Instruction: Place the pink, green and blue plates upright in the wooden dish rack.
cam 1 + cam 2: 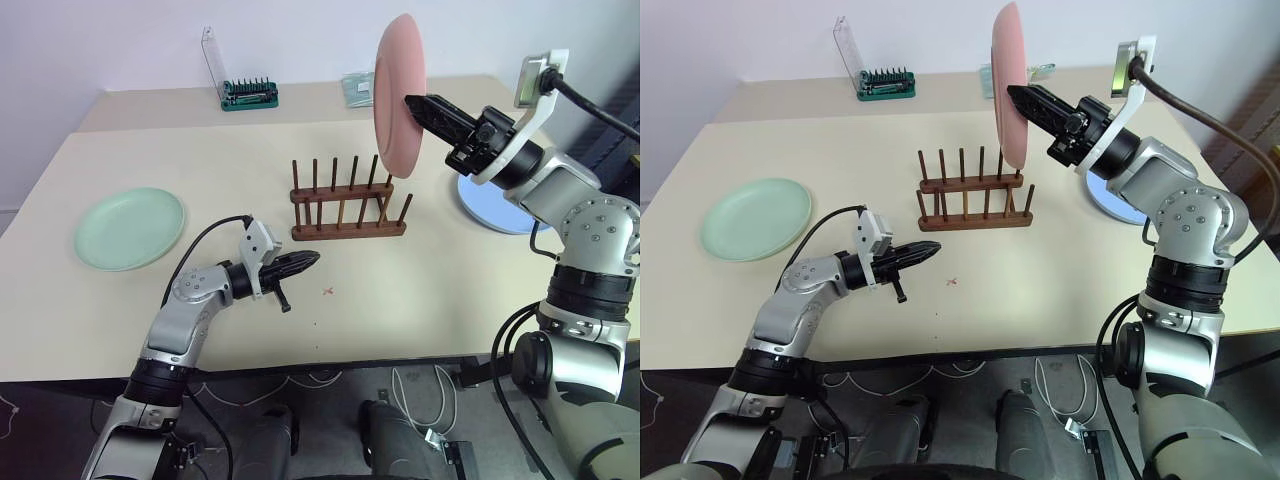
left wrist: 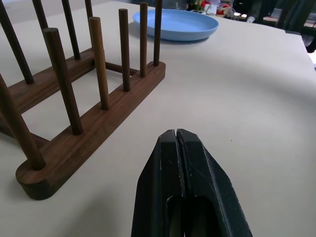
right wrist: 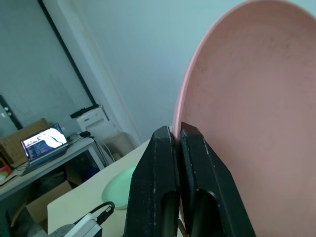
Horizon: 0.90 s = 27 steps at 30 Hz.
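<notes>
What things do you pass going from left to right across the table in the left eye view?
Pale mint green round plastic plate → left tool → dark brown wooden dish rack → light blue round plastic plate.

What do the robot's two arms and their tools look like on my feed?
Both arms have silver-grey metal shells with black joint rings. Each ends in a tool of two tapered black fingers: left tool, right tool. A white bracket sits at each wrist, carrying a small camera module. A black cable loops along the left arm; a thicker one leaves the right wrist.
</notes>
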Tool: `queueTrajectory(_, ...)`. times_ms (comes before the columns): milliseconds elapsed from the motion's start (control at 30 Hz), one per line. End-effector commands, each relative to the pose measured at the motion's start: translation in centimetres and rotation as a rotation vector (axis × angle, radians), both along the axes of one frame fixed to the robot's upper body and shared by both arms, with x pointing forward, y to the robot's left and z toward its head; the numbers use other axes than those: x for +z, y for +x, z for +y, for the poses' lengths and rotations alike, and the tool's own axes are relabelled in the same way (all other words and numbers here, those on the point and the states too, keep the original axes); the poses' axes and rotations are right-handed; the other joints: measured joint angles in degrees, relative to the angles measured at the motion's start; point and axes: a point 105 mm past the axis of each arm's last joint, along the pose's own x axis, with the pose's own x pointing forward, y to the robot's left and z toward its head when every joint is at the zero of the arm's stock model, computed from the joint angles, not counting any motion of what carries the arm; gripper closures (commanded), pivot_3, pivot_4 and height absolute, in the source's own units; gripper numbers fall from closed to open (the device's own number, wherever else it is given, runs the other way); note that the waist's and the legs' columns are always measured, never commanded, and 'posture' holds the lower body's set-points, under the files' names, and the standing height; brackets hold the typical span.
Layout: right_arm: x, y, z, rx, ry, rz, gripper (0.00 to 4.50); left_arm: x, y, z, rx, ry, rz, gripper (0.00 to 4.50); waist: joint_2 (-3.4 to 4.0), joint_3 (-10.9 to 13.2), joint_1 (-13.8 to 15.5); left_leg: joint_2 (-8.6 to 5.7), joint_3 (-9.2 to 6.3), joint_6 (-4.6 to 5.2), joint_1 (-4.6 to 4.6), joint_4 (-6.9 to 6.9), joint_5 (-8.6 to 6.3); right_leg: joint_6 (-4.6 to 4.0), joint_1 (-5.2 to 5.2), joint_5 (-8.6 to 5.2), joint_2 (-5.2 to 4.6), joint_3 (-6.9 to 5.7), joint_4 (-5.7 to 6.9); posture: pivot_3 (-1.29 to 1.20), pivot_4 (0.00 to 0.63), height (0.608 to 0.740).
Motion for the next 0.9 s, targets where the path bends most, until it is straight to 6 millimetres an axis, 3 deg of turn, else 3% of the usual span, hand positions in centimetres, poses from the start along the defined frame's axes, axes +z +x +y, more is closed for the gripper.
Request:
queueTrajectory(33, 0.7, 0.5, -0.8, -0.021, 0.023, -0.015, 4.45, 1.1, 0.0, -0.3, -0.016, -0.019, -0.032, 4.5, 0.0, 0.0, 0.0, 0.0, 0.0, 0.0, 0.0, 0.01, 0.0, 0.0, 0.0, 0.0, 0.0, 0.0, 0.0, 0.0, 0.15, 0.74)
queueTrajectory(367, -3.0, 4.4, -2.8, -0.096, 0.079, 0.223, 4.45, 1.1, -0.1, -0.4, -0.017, -0.019, -0.031, 4.5, 0.0, 0.0, -0.1, 0.0, 0.04, 0.0, 0.0, 0.0, 0.0, -0.01, 0.0, 0.01, 0.0, 0.02, 0.0, 0.0, 0.15, 0.74)
queueTrajectory(500, -3.0, 5.2, -3.6, -0.137, 0.125, 0.246, 3.19, 1.0, -0.1, -0.4, -0.016, -0.019, -0.031, 4.5, 0.0, 0.0, -0.08, 0.0, 0.04, 0.0, 0.0, -0.01, 0.0, -0.01, -0.01, 0.01, 0.0, 0.02, 0.0, 0.0, 0.15, 0.74)
queueTrajectory(633, -1.7, 5.4, -4.5, -0.246, 0.083, 0.126, 1.11, 1.1, 0.0, -0.3, -0.006, -0.019, -0.035, 4.5, 0.0, 0.0, -0.1, 0.0, 0.04, 0.0, 0.0, 0.0, 0.0, -0.01, -0.01, 0.01, 0.0, 0.02, 0.0, 0.0, 0.15, 0.74)
queueTrajectory(733, -0.1, 5.4, -6.0, -0.406, 0.007, -0.031, 1.11, 1.5, 0.6, 0.1, 0.044, -0.02, -0.064, 4.5, 0.0, 0.0, -0.1, -0.01, 0.05, 0.0, 0.0, 0.0, 0.0, 0.0, -0.01, 0.01, 0.0, 0.02, 0.0, 0.0, 0.15, 0.74)
queueTrajectory(833, 0.6, 5.4, -6.7, -0.461, -0.001, -0.079, 1.11, 1.7, 1.0, 0.4, 0.072, -0.022, -0.078, 4.5, 0.0, 0.0, -0.1, -0.01, 0.05, 0.0, 0.0, 0.0, 0.0, 0.0, -0.01, 0.01, 0.0, 0.02, 0.01, 0.0, 0.15, 0.74)
queueTrajectory(900, 2.9, 3.4, -6.1, -0.482, -0.128, -0.267, 1.11, 3.6, 2.5, 2.4, 0.204, -0.102, -0.101, 4.5, 0.06, 0.04, -0.06, -0.01, 0.05, -0.01, 0.0, 0.01, 0.0, 0.0, -0.01, 0.01, 0.0, 0.02, 0.01, 0.0, 0.15, 0.74)
